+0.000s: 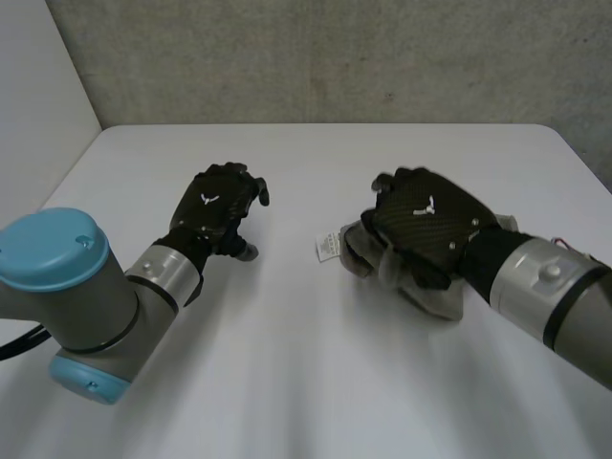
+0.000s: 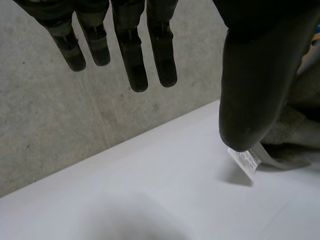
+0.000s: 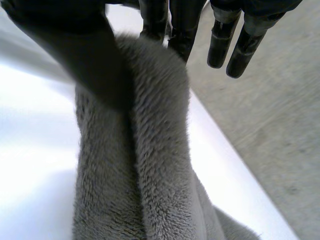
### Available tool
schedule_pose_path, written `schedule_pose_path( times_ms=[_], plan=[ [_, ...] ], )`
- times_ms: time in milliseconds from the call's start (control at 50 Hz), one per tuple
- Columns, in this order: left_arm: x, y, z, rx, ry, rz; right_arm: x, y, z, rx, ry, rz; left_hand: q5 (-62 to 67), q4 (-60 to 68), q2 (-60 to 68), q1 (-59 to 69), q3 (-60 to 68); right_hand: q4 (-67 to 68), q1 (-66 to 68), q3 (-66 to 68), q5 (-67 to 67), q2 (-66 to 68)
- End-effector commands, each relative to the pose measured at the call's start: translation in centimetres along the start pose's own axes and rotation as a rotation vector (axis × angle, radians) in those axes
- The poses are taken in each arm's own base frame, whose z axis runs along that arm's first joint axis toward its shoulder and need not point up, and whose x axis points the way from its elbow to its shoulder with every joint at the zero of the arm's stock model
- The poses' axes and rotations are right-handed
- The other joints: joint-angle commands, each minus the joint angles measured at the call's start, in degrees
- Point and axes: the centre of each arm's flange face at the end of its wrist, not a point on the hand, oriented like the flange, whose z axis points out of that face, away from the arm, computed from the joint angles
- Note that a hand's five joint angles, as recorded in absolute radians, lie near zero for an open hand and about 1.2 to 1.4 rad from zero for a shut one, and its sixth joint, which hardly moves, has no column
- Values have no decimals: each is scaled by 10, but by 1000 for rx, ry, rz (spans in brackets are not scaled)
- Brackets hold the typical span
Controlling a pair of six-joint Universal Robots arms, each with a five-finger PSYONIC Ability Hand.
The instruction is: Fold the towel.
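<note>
**On the table: one hand grabs the towel, one hand holds nothing**

On the white table [image 1: 316,373] lies a grey towel [image 1: 365,256], all bunched up in a soft heap. It sits on the robot's right side. The right hand [image 1: 426,222] holds part of it up above the table. Seen from the right wrist, a thick fold of towel [image 3: 150,165] runs up under the palm. The thumb [image 3: 75,45] presses one side of the fold and two fingers sit behind it, so the hand pinches the towel. The other fingers stick out straight and free. A small white tag [image 1: 328,247] pokes out of the towel, toward the left hand [image 1: 220,206]. That hand is apart from the towel, with its fingers [image 2: 137,65] straight and spread, holding nothing. A grey wall [image 1: 335,57] stands behind the table.
</note>
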Motion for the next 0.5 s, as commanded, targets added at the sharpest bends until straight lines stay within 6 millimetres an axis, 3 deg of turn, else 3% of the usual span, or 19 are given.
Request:
schedule_pose_path(
  times_ms=[20,100,180,280,420,500],
  plan=[
    [5,-16,8,54,19,15,-12,7,-12,-76,-42,23,-4,-32,-25,-28,-24,-44,-463,-29,-466,-454],
    [17,-16,13,65,57,19,-4,18,-12,-104,-11,24,-4,-32,-25,-28,-24,-44,-512,-29,-515,-502],
    [42,-16,21,72,128,18,26,35,-14,-151,78,74,-5,-32,-27,-29,-24,-44,-512,-29,-515,-502],
    [51,-5,28,34,153,15,52,44,-17,-148,183,87,-11,-32,-32,-34,-24,-44,-512,-29,-515,-502],
    [73,12,26,-28,231,6,76,61,-17,-155,269,81,-11,-32,-32,-34,-24,-44,-512,-29,-515,-502],
    [79,19,17,-84,243,-5,85,83,-2,-180,244,115,-11,-32,-32,-34,-24,-44,-512,-29,-515,-502]
  ],
)
